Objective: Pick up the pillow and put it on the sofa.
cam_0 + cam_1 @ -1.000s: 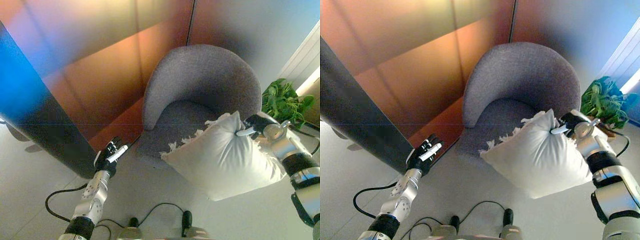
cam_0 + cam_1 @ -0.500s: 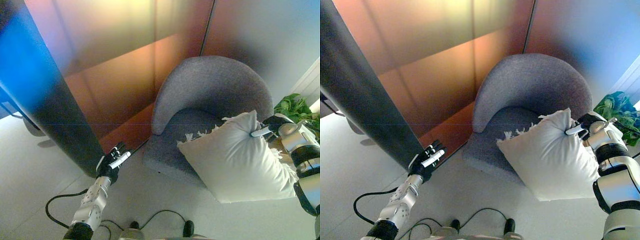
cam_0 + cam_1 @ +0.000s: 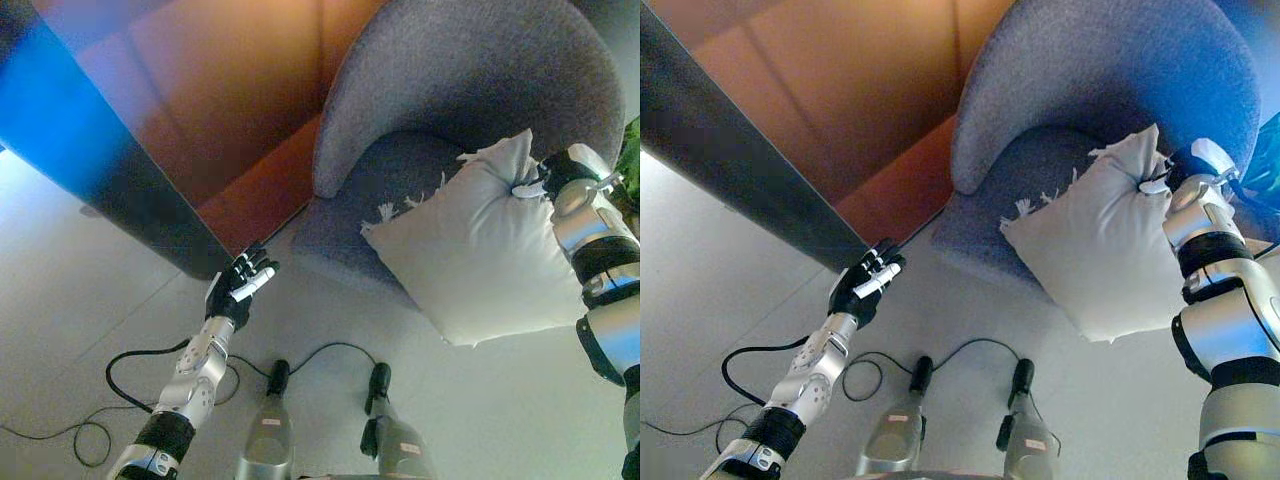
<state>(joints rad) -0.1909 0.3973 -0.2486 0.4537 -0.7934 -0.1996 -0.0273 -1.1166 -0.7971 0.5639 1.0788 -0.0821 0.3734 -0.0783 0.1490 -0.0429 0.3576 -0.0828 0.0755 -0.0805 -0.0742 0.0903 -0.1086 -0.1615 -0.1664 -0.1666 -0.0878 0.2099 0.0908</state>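
A white pillow (image 3: 478, 245) with a fringed edge hangs in the air in front of the grey round-backed sofa chair (image 3: 470, 70). Its upper left corner overlaps the seat cushion (image 3: 385, 190). My right hand (image 3: 555, 178) is shut on the pillow's upper right corner and holds it up at the right of both views. The pillow's lower end dangles over the pale floor. My left hand (image 3: 240, 290) is open and empty, low at the left, well apart from the pillow and the chair.
An orange-brown wall panel (image 3: 215, 90) stands behind and left of the chair. A dark slanted panel (image 3: 735, 160) runs down toward my left hand. Pale floor (image 3: 480, 400) stretches in front of the chair. Green plant leaves (image 3: 632, 150) peek in at the right edge.
The camera has come closer to the chair and tipped down. My right hand has carried the pillow slightly down and nearer to the seat. The left hand stays open at the left.
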